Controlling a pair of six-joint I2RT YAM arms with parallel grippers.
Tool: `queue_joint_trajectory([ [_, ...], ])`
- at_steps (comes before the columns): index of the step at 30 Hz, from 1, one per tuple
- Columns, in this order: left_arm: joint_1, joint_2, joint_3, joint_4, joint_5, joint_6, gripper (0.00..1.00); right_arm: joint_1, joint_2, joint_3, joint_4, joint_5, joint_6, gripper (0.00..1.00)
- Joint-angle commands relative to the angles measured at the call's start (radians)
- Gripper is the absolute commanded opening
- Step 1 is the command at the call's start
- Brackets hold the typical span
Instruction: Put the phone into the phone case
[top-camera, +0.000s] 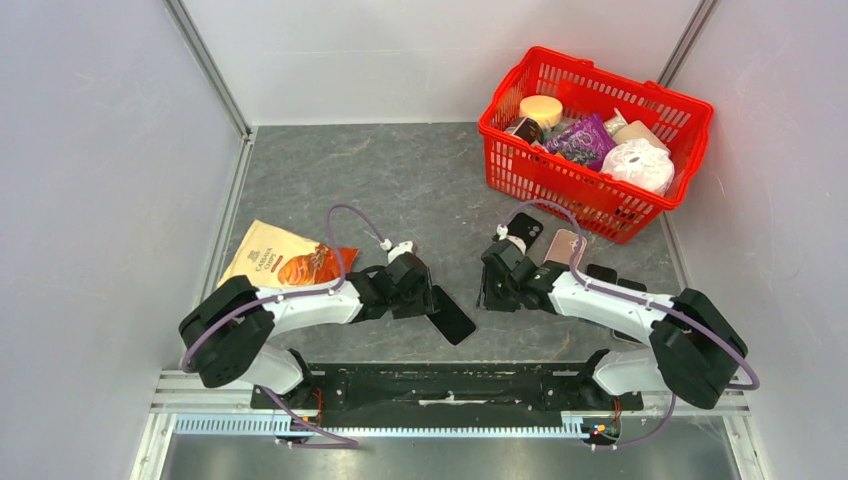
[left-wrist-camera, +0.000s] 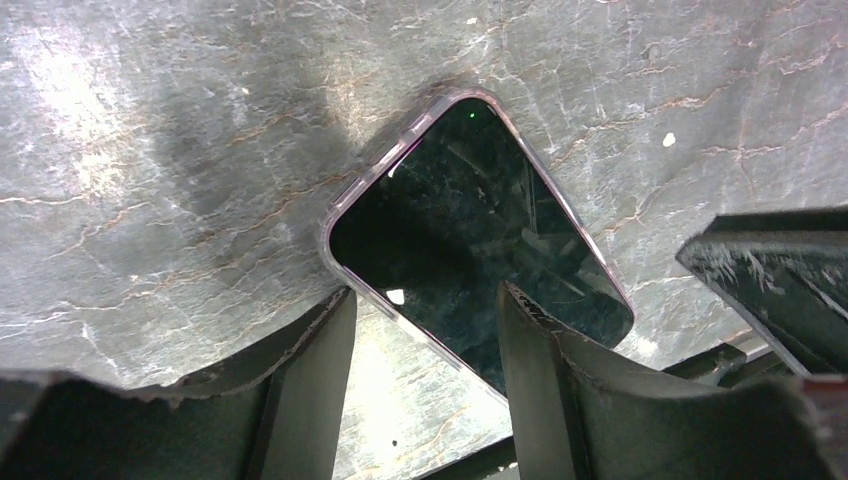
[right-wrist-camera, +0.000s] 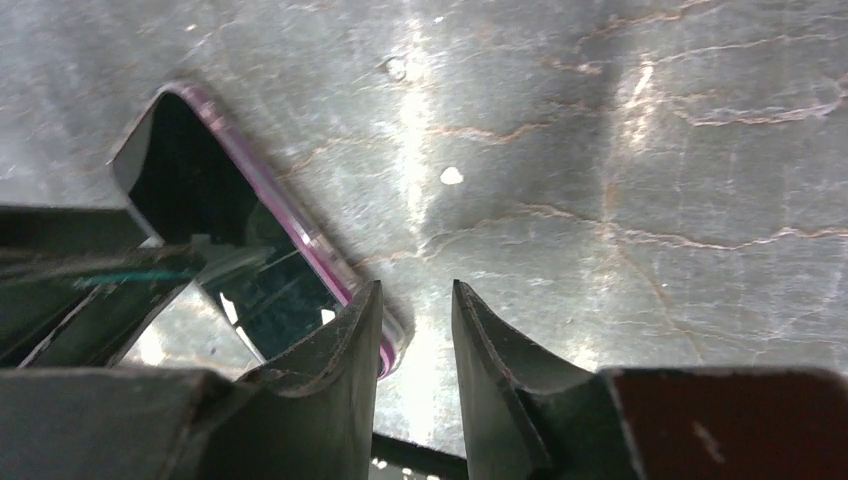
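Observation:
A phone (left-wrist-camera: 480, 230) with a dark screen lies flat and face up on the grey table. A clear, pink-tinted phone case rim (left-wrist-camera: 380, 167) runs round its edge. In the top view the phone (top-camera: 451, 318) lies between the two arms, near the front rail. My left gripper (left-wrist-camera: 425, 295) hovers open just above the phone's near long edge, one finger over the screen, holding nothing. My right gripper (right-wrist-camera: 416, 287) stands open with a narrow gap over bare table. Its left finger is next to the phone's (right-wrist-camera: 215, 215) pink-edged corner.
A red basket (top-camera: 540, 185) full of groceries stands at the back right. A chips bag (top-camera: 285, 262) lies at the left. A black phone-like slab (top-camera: 527, 232) and a pink one (top-camera: 565, 245) lie beside the right arm. The black base rail (top-camera: 430, 385) runs along the near edge.

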Motion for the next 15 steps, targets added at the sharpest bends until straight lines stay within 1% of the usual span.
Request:
queue_joint_trajectory([
  [1, 0.000, 0.047, 0.035, -0.054, -0.042, 0.037, 0.60, -0.002, -0.047, 0.001, 0.014, -0.146, -0.042, 0.39],
  [3, -0.001, 0.063, 0.046, -0.065, -0.048, 0.050, 0.57, 0.008, -0.044, -0.003, 0.015, -0.169, -0.051, 0.39],
  [7, -0.001, 0.098, 0.072, -0.089, -0.073, 0.075, 0.56, 0.022, -0.053, -0.020, 0.006, -0.163, -0.060, 0.39],
  [15, 0.000, 0.169, 0.133, -0.114, -0.103, 0.113, 0.53, 0.066, -0.041, -0.038, -0.033, -0.112, -0.050, 0.36],
])
